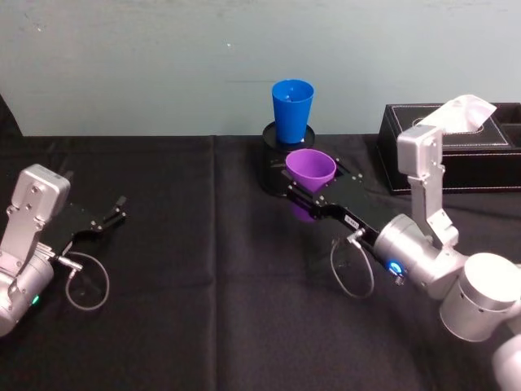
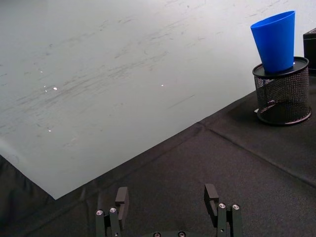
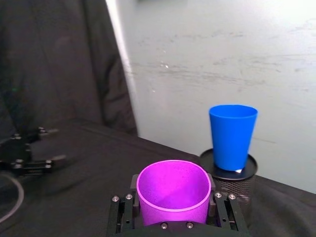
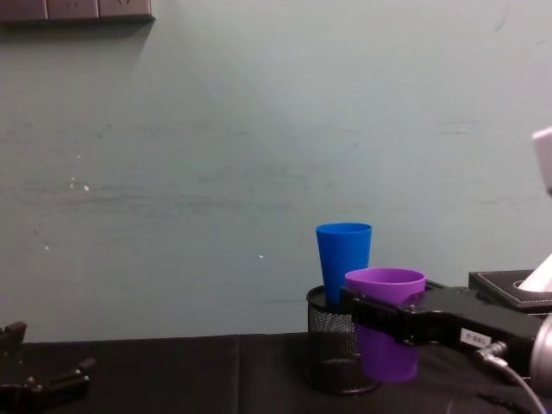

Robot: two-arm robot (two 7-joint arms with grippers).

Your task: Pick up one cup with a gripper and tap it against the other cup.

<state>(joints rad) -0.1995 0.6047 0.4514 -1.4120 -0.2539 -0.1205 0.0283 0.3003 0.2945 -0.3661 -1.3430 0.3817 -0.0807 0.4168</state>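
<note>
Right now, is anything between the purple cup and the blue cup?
Nothing between them. The right gripper holds the purple cup close to the holder the blue cup stands on, mostly at holder height, so a level push would likely hit the holder first. The left gripper rests open, far left.

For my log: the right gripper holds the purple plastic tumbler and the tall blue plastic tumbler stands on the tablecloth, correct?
No: the blue tumbler stands on the black mesh pen holder, per the left wrist view; the rest holds.

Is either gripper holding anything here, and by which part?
The right gripper holds the purple cup by its sides, below the rim; the left gripper is open and empty.
</note>
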